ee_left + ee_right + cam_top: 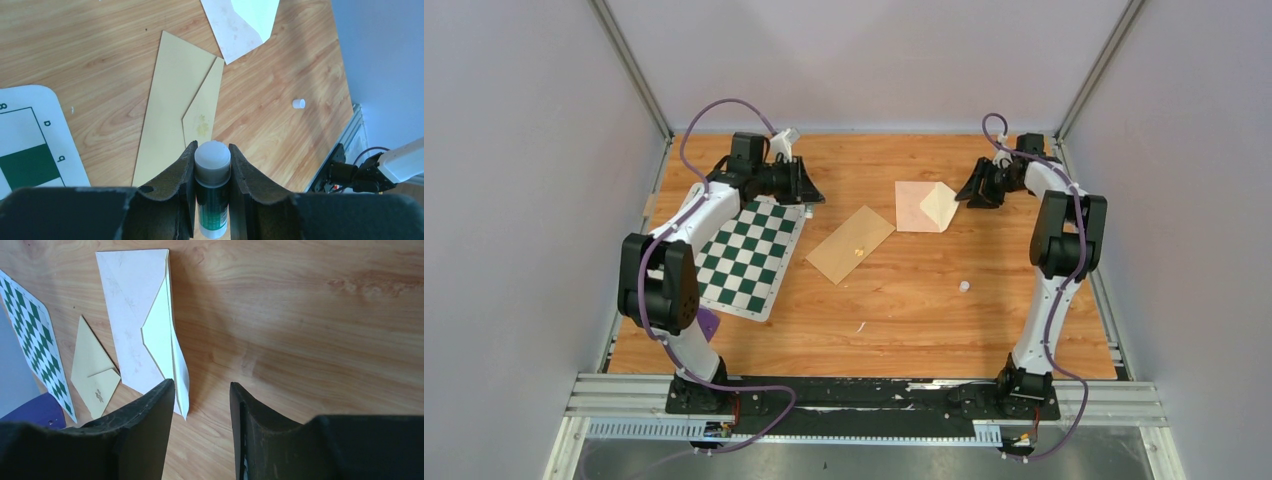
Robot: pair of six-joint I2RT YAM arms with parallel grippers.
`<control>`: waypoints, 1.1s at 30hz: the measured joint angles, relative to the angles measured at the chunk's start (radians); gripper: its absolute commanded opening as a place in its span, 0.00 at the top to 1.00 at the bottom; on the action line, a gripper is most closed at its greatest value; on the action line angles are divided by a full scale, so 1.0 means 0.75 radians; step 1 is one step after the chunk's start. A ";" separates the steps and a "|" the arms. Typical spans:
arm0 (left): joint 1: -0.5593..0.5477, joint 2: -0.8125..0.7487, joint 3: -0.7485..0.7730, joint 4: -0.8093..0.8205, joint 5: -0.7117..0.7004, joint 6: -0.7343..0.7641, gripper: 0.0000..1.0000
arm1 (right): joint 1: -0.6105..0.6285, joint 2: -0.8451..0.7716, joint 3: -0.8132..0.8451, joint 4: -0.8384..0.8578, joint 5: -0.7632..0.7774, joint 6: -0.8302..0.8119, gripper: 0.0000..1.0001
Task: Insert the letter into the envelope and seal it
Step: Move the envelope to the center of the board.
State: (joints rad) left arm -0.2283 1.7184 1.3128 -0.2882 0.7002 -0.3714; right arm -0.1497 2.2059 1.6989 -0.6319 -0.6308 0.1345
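The pale pink envelope [912, 205] [127, 315] lies at the back right of the table. Its cream flap [939, 207] [162, 335] is half raised along the right edge. The letter is out of view. My right gripper [969, 192] [202, 390] stands open just right of the envelope. The flap's tip is beside its left finger and nothing is between the fingers. My left gripper [812, 195] [212, 147] is shut on a green glue stick [212, 170] with a grey-white end. It hovers behind and left of a tan rectangle [851, 245] [172, 100] with a pointed flap.
A green-and-white chessboard mat [749, 255] [30, 145] lies on the left under the left arm. A small white cap [964, 286] [298, 103] sits on the wood right of centre. A purple object [709, 325] lies by the left arm's base. Grey walls close in three sides.
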 measured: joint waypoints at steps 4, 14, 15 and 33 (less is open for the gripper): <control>0.001 0.000 0.000 -0.024 -0.008 0.019 1.00 | 0.003 0.040 0.011 0.006 -0.046 0.008 0.71; 0.001 -0.015 -0.012 -0.045 -0.019 0.029 1.00 | 0.008 0.045 0.011 0.031 -0.119 0.031 1.00; 0.001 -0.018 -0.017 -0.044 -0.019 0.028 1.00 | 0.006 0.038 0.007 0.032 -0.127 0.034 1.00; 0.001 -0.050 -0.101 0.016 -0.017 -0.028 1.00 | -0.039 -0.618 -0.712 0.062 -0.277 0.140 1.00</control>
State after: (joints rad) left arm -0.2276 1.6806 1.2369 -0.2764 0.6876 -0.3923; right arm -0.1787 1.7424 1.1648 -0.5858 -0.8387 0.2398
